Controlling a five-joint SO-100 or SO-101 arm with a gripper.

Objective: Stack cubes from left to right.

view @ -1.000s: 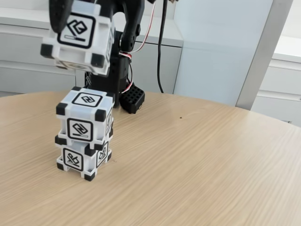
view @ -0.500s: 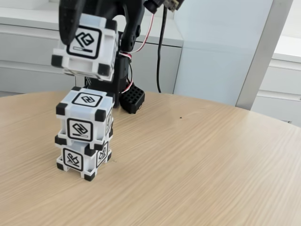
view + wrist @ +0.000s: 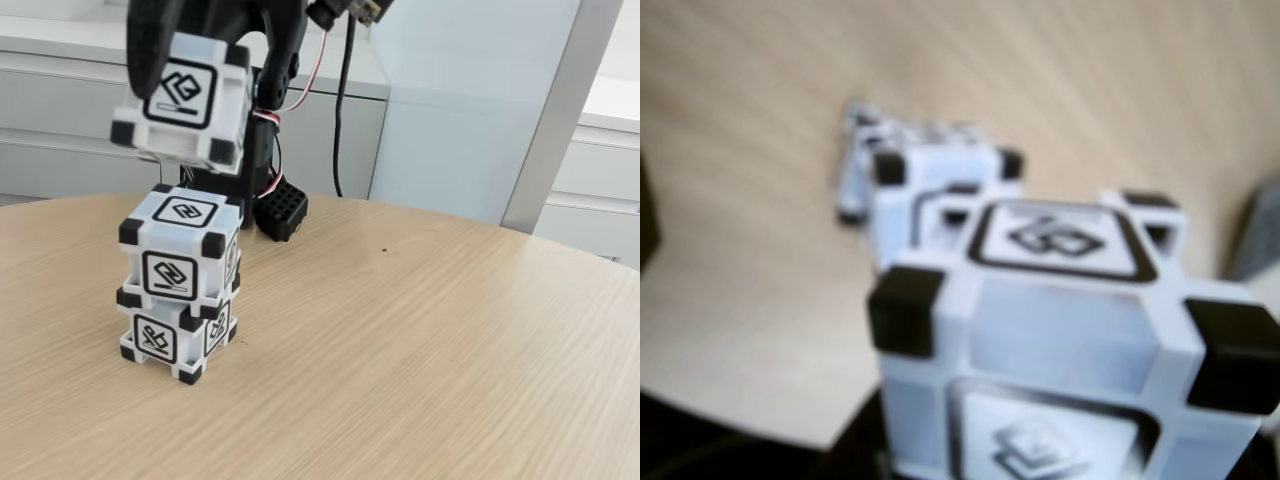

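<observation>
Cube (image 3: 185, 100) in tool's grip, above two-cube stack (image 3: 180, 280)

The hand (image 3: 170, 60) holds a cube (image 3: 185, 100) above two stacked cubes (image 3: 180, 285).

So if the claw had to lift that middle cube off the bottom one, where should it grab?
Probably from above, closing on two opposite flat white side faces of the middle cube. Its top is free, since the held cube hangs above it without touching, and the bottom cube blocks any approach from beneath. The black corner blocks stick out, so the faces between them look like steadier contact.
</observation>
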